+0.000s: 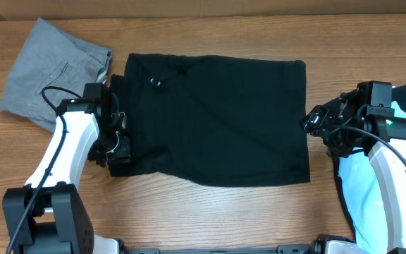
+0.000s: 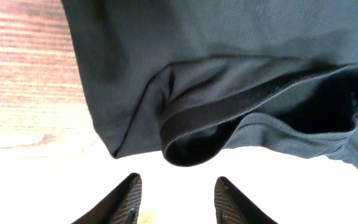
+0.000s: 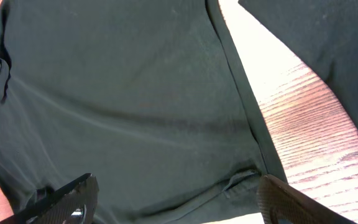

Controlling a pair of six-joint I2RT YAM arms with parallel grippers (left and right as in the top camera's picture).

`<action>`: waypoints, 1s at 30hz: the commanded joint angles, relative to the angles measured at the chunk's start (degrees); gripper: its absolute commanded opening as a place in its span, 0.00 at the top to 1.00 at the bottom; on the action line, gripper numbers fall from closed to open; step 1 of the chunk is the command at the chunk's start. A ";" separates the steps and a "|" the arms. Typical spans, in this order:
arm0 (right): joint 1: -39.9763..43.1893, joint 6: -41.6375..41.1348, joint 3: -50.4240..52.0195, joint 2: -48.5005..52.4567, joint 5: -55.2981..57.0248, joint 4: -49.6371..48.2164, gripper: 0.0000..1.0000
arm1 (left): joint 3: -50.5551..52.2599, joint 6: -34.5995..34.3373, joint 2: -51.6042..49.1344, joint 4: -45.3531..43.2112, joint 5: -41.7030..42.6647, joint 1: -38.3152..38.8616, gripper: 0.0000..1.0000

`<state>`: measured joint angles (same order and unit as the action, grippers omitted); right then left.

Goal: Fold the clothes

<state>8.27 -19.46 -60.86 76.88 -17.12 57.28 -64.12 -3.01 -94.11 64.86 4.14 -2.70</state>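
A black shirt (image 1: pixel 217 120) lies spread flat on the middle of the wooden table, its collar with a small button toward the left. My left gripper (image 1: pixel 117 149) is at the shirt's front left corner. In the left wrist view its fingers (image 2: pixel 176 190) are open and empty, just short of a sleeve opening (image 2: pixel 229 124). My right gripper (image 1: pixel 309 122) is at the shirt's right edge. In the right wrist view its fingers (image 3: pixel 176 199) are wide open and empty above the shirt's hem.
A folded grey garment (image 1: pixel 51 70) lies at the back left. A light blue garment (image 1: pixel 393 176) with dark cloth at its edge lies at the right under my right arm. A second dark cloth (image 3: pixel 328 37) shows in the right wrist view.
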 commanded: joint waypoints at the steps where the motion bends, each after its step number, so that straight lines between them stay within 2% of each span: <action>1: 0.22 0.39 -1.03 -0.52 0.52 -0.15 0.15 | 1.99 -1.31 1.01 -0.33 -1.36 0.09 0.64; 4: 0.22 0.39 -1.03 -0.52 0.52 -0.17 0.15 | 4.48 -1.33 0.98 -1.57 -1.14 0.09 0.70; 7: 0.22 0.39 -1.03 -0.52 0.55 -0.28 0.14 | 5.64 -1.33 0.98 -2.78 -1.16 0.09 0.81; 10: 0.22 0.39 -1.03 -0.52 0.52 -0.39 0.14 | 5.70 -1.29 0.98 -3.26 -1.16 0.09 0.83; 16: 0.22 0.39 -1.03 -0.52 0.50 -0.37 0.15 | 5.77 -1.29 0.98 -7.02 -1.01 0.11 0.96; 22: 0.22 0.39 -1.03 -0.52 0.52 -0.39 0.14 | 5.77 -1.25 1.01 -9.03 0.57 0.11 0.96; 24: 0.22 0.39 -1.03 -0.52 0.50 -0.37 0.15 | 5.77 -1.22 1.01 -8.17 0.57 0.11 0.96; 27: 0.22 0.39 -1.03 -0.52 0.52 -0.33 0.15 | 5.77 -1.07 1.01 -6.82 0.00 0.11 0.66; 30: 0.22 0.39 -1.03 -0.52 0.52 -0.42 0.15 | 5.79 -0.81 0.98 -6.86 -0.76 0.11 0.62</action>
<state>8.27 -19.42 -60.86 76.88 -17.12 57.06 -58.72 -4.25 -94.04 57.84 3.99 -2.70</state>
